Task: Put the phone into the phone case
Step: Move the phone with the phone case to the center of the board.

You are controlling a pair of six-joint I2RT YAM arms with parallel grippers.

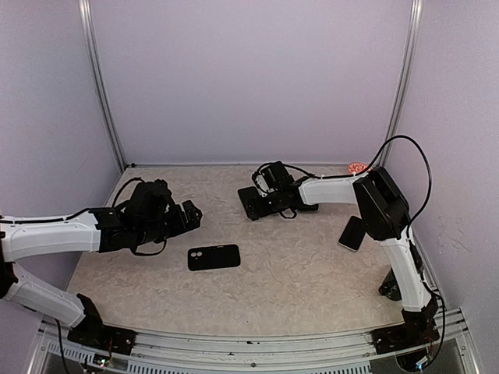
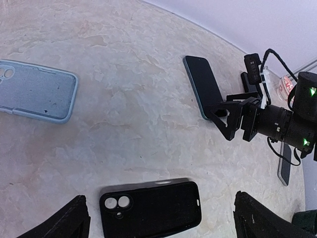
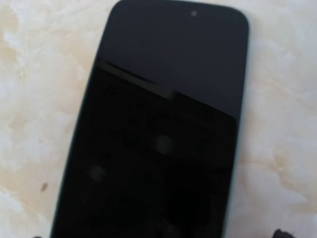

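A black phone case (image 1: pixel 214 256) lies flat with its hollow side up, and the left wrist view shows its camera cutout (image 2: pixel 151 206). My left gripper (image 1: pixel 187 214) hovers just behind and left of it, open (image 2: pixel 166 225), with the case below the spread fingers (image 2: pixel 74 220) and untouched. A dark phone (image 2: pixel 203 87) with a teal edge lies screen up farther back. My right gripper (image 1: pixel 253 204) hangs low over it, open. That phone (image 3: pixel 158 124) fills the right wrist view, and one fingertip (image 3: pixel 282 233) shows off its right edge.
A light blue case (image 2: pixel 34 89) lies on the table's left side, seen in the left wrist view. A second phone (image 1: pixel 352 232) rests beside the right arm. A small pink object (image 1: pixel 357 167) sits at the back right corner. Walls enclose the table on three sides.
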